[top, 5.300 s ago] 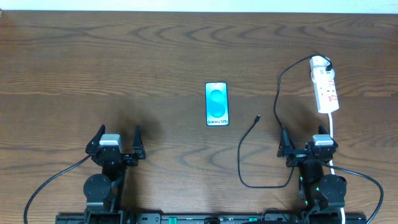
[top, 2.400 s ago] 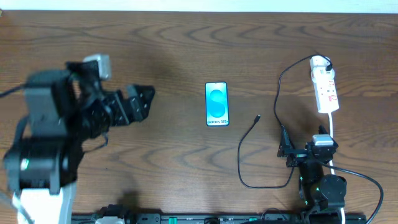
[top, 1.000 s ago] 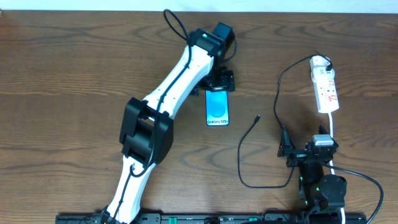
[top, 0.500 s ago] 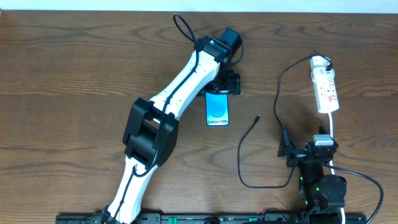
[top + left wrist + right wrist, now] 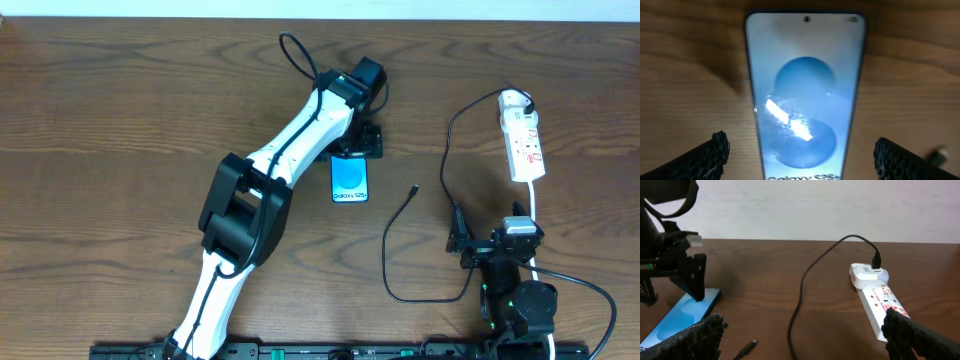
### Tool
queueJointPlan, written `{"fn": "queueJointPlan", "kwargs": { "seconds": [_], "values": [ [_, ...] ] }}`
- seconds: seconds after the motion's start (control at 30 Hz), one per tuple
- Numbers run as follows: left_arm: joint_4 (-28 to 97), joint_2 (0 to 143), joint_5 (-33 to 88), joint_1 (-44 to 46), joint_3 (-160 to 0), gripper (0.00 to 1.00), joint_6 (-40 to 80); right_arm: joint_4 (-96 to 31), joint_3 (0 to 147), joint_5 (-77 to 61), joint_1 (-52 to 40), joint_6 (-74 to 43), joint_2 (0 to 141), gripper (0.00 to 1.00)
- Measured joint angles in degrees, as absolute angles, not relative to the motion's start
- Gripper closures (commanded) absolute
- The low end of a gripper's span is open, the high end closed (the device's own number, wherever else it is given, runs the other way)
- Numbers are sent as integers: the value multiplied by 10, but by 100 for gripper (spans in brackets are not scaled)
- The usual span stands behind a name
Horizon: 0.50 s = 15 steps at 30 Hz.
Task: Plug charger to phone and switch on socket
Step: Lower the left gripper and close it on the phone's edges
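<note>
The phone (image 5: 349, 181) lies flat mid-table, its blue-cyan screen lit. My left gripper (image 5: 357, 147) is open at the phone's far end. In the left wrist view the phone (image 5: 802, 100) lies between the two spread fingertips (image 5: 715, 155) of the gripper (image 5: 800, 157), which hold nothing. The charger, a thin black cable (image 5: 392, 245), runs from the adapter in a loop to its free plug tip (image 5: 414, 189), right of the phone. The white socket strip (image 5: 523, 140) lies at the far right. My right gripper (image 5: 490, 240) is open and empty near the front edge, in front and to the right of the plug tip (image 5: 747, 347).
The strip's white cord (image 5: 537, 215) runs toward the front past my right arm. The right wrist view shows the strip (image 5: 880, 302), the cable (image 5: 801, 295), the phone (image 5: 680, 312) and my left gripper (image 5: 687, 275) over it. A white wall lies behind the table.
My left arm has swung from its rest at the front left across to the phone's far end and settled over it. The right arm, cable, phone and strip have not moved.
</note>
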<state>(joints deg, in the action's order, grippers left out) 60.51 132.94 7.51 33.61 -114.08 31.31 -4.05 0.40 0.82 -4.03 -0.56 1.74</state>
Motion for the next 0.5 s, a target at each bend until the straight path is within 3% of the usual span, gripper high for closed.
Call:
{"fn": "queueJointPlan", "kwargs": {
  "seconds": [0.5],
  "values": [
    [592,1329,22,358,-1138,6,339,-40,4,8,-40,-6,17,1]
  ]
}}
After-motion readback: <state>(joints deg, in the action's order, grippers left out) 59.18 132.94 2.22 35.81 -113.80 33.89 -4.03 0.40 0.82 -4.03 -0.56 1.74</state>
